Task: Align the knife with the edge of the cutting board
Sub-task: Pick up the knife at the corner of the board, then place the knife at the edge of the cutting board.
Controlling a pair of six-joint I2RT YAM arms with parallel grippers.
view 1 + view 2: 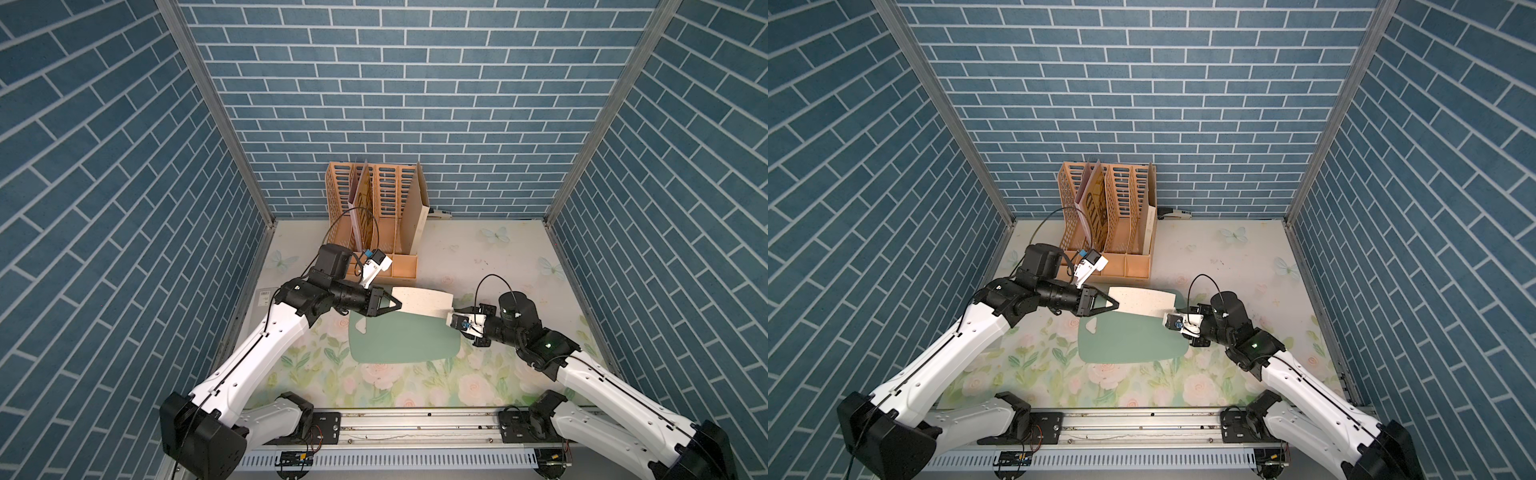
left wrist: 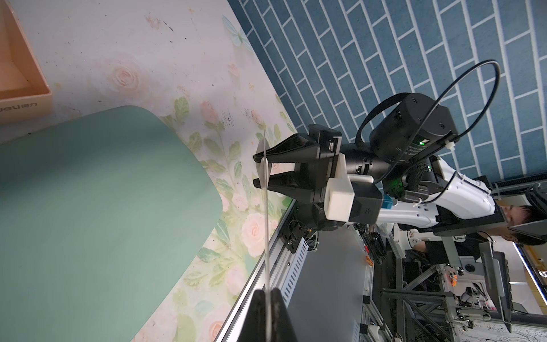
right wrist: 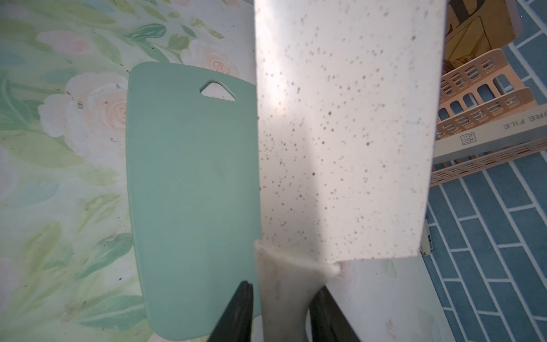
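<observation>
The knife [image 1: 424, 305] [image 1: 1142, 302] is held off the table over the far long edge of the pale green cutting board [image 1: 407, 340] [image 1: 1133, 340], its speckled whitish blade [image 3: 340, 133] with its broad face up. My left gripper [image 1: 399, 305] [image 2: 268, 296] is shut on the blade's far end, which the left wrist view shows edge-on as a thin line [image 2: 267, 237]. My right gripper [image 1: 454, 312] [image 2: 260, 169] [image 3: 284, 286] is closed round the cream handle, one finger on each side. The board [image 3: 189, 177] lies flat with its triangular hole toward the left arm.
An orange plastic file rack [image 1: 374, 224] [image 1: 1108, 224] stands at the back, just behind the knife. A grey flat box with a barcode label [image 1: 264, 297] lies under the left arm. A small object [image 1: 1175, 214] lies by the back wall. The metal rail [image 1: 415, 424] runs along the front.
</observation>
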